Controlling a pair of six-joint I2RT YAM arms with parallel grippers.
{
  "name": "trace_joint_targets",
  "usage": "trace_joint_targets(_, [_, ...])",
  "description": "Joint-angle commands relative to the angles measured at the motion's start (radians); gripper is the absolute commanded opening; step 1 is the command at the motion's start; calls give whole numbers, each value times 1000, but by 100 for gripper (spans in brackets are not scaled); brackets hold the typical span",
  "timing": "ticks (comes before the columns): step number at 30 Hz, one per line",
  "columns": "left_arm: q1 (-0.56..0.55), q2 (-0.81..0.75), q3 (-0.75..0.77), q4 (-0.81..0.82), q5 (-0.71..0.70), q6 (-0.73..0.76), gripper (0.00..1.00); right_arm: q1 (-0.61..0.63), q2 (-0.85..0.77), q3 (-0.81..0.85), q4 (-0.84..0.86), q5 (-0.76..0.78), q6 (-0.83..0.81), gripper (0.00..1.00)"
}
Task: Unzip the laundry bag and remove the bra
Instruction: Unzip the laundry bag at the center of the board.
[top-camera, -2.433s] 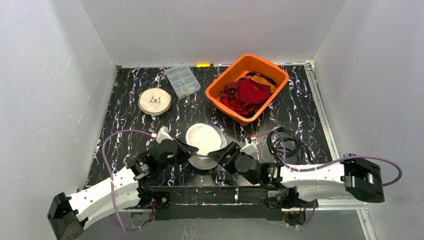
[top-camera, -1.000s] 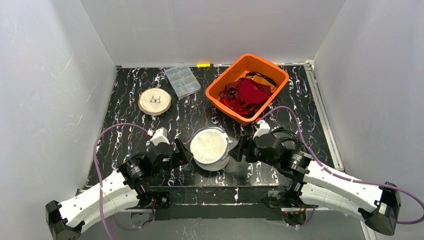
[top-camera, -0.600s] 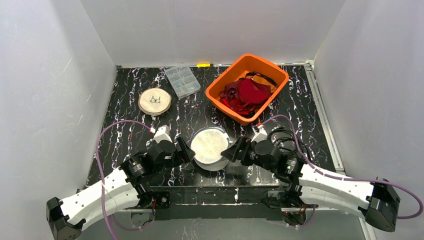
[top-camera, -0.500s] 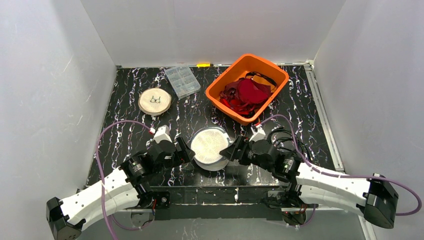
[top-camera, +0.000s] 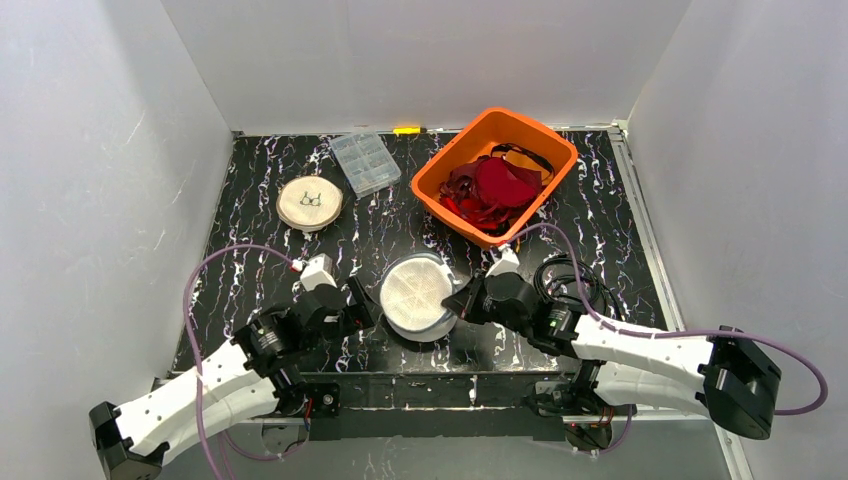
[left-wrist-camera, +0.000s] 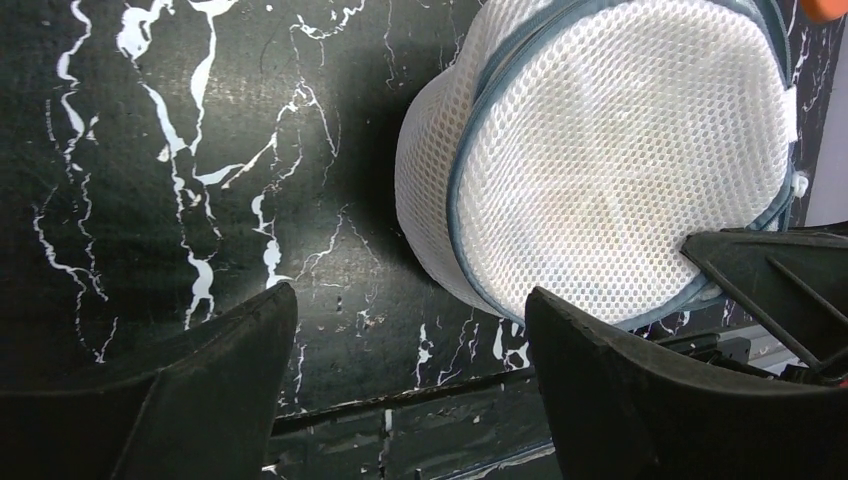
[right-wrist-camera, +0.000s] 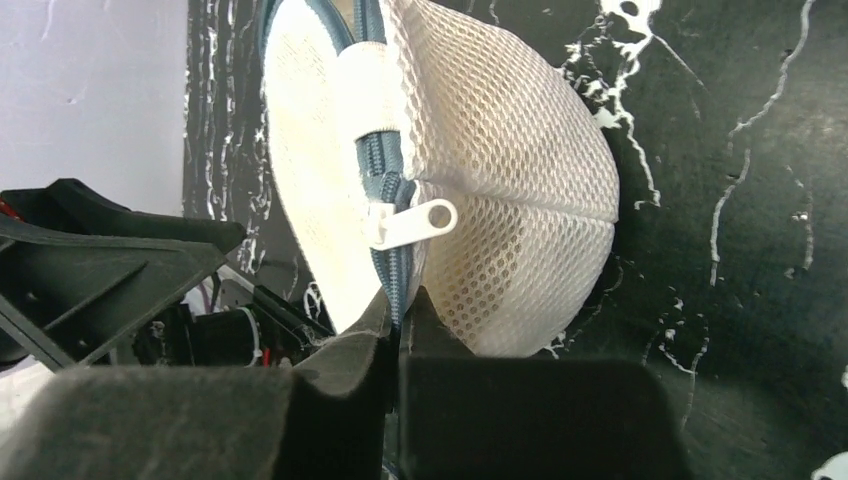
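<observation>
The laundry bag (top-camera: 417, 295), a round white mesh pouch edged with a blue-grey zip, is found directly ahead of both pincers and between them. It seems to be tipped up rather than laid flat. Its zip pull (right-wrist-camera: 415, 222), a white tab, is seen just above the tips of the right pincer (right-wrist-camera: 398, 318). The zip looks closed on either side of the tab, as far as can be told.

The right pincer is pressed together on the zip seam (right-wrist-camera: 390, 270) just beneath the tab, so the seam is gripped and the tab itself is not. The left pincer (left-wrist-camera: 408, 295) is spread wide with nothing held. The bag lies beyond its tips, nearer its right-hand finger, and whether the mesh is touched there cannot be told. The bra is not made out through the mesh (only a pale blur is seen inside).

The unzipping step is judged to be in hand and hardly begun. For the next move, the tab would need to be taken between the right fingers, a little higher than the present grip. It would then be drawn along the curved track while the bag is steadied from the left side.

Farther out, a coil of black cable (top-camera: 570, 285) is seen beside the right wrist. An orange tub (top-camera: 556, 150) of red garments stands well ahead of the right pincer. A clear plastic box (top-camera: 365, 162) and a round wooden disc (top-camera: 310, 203) stand well ahead of the left.
</observation>
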Motion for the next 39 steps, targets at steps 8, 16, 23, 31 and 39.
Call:
trace_joint_targets(8, [-4, -220, 102, -270, -165, -21, 81, -19, 27, 151, 294, -362, -267, 1])
trace_joint_targets(16, [-4, -351, 101, -313, -224, -15, 81, -79, 14, 54, 349, -418, -262, 1])
trace_joint_targets(23, [-4, -361, -25, -216, -130, -55, 81, -105, -126, -240, 513, -316, -158, 1])
trace_joint_targets(31, [-4, -257, -86, -55, -58, -39, 79, -104, -315, -306, 336, -266, -147, 1])
trace_joint_targets(39, [-2, -141, -54, -9, -38, -18, 79, -104, -474, -120, -189, -188, -297, 62])
